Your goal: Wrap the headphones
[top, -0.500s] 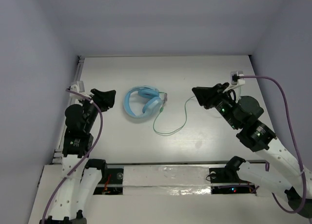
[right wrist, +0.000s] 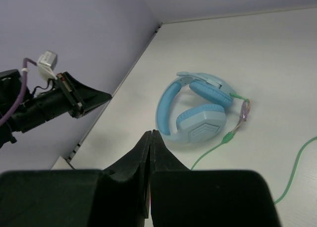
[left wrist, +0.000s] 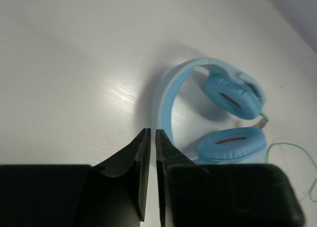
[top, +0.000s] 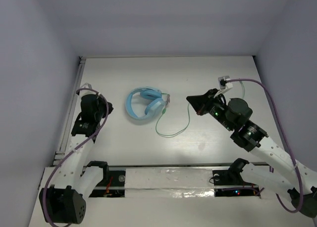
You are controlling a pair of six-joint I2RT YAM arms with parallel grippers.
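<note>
Headphones (top: 143,104) lie on their side near the middle of the table (top: 213,73). The earcups (right wrist: 200,122) are tucked together inside the curved headband (left wrist: 166,96), and the thin green cable (top: 168,135) trails loose in a loop toward the right. They look light, with a stiff plastic band and soft padded cups. The cable is limp and likely to slip or snag. The band seems the firmest place to pin them, and the cable's free run suits a pinch for winding. The left gripper (top: 108,108) hovers just left of the band, and the right gripper (top: 190,99) is near the cable's far bend. The left has its jaws slightly open and the right has its jaws pressed together, both holding nothing.
</note>
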